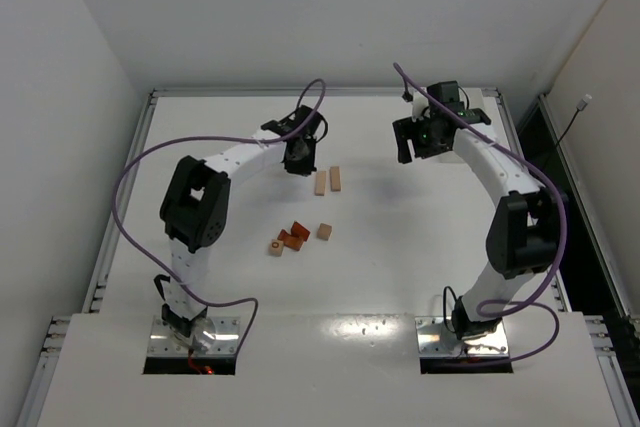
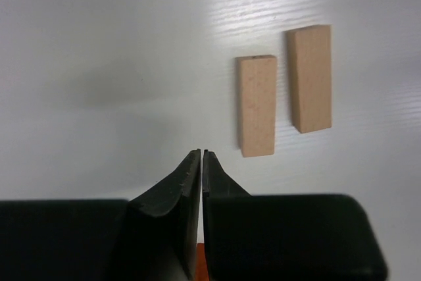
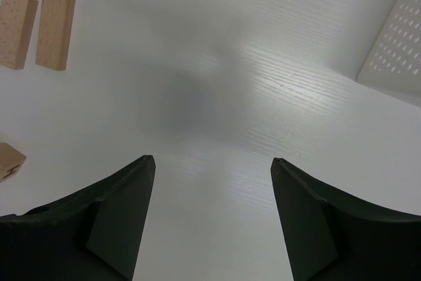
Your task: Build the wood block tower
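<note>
Two pale tan bars lie side by side near the middle of the table. Closer to the arms lies a loose cluster: reddish-orange blocks, a tan cube and another tan cube. My left gripper is shut and empty, just left of the bars. In the left wrist view its tips sit left of and below the two bars. My right gripper is open and empty over bare table. The bars show at the top left of its view.
A tan cube shows at the left edge of the right wrist view. A white perforated panel sits at its upper right. A raised rail frames the table's far edge. A thin orange sliver shows low between my left fingers.
</note>
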Motion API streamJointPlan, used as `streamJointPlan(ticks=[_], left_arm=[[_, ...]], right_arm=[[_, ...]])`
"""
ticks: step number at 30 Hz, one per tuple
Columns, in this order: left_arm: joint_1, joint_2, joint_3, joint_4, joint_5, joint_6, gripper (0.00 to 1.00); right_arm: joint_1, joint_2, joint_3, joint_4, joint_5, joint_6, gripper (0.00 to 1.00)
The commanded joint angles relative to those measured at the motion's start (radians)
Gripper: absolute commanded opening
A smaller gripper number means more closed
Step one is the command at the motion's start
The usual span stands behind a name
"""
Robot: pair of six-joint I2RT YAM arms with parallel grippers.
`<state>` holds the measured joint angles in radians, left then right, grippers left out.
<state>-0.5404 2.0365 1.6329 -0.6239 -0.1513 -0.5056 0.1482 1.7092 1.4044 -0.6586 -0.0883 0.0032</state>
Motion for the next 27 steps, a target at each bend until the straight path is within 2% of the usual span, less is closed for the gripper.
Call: streamJointPlan(ticks=[1, 11, 15, 27], left_arm=[[0.019, 0.005, -0.034, -0.003, 0.038, -0.001, 0.02], [0.019, 0.093, 0.019, 0.015, 0.133, 0.009, 0.02], [0.019, 0.131, 0.048, 0.015, 0.133, 0.009, 0.08], [0.019, 0.215, 0.151, 0.015, 0.151, 0.018, 0.09]], right_arm=[[0.013, 0.021, 0.027, 0.036, -0.027, 0.030, 0.68], [0.022, 0.041, 0.056, 0.036, -0.008, 0.031, 0.68], [0.022, 0.041, 0.056, 0.036, 0.001, 0.031, 0.68], [0.022, 0.032, 0.047, 0.036, 0.010, 0.021, 0.68]])
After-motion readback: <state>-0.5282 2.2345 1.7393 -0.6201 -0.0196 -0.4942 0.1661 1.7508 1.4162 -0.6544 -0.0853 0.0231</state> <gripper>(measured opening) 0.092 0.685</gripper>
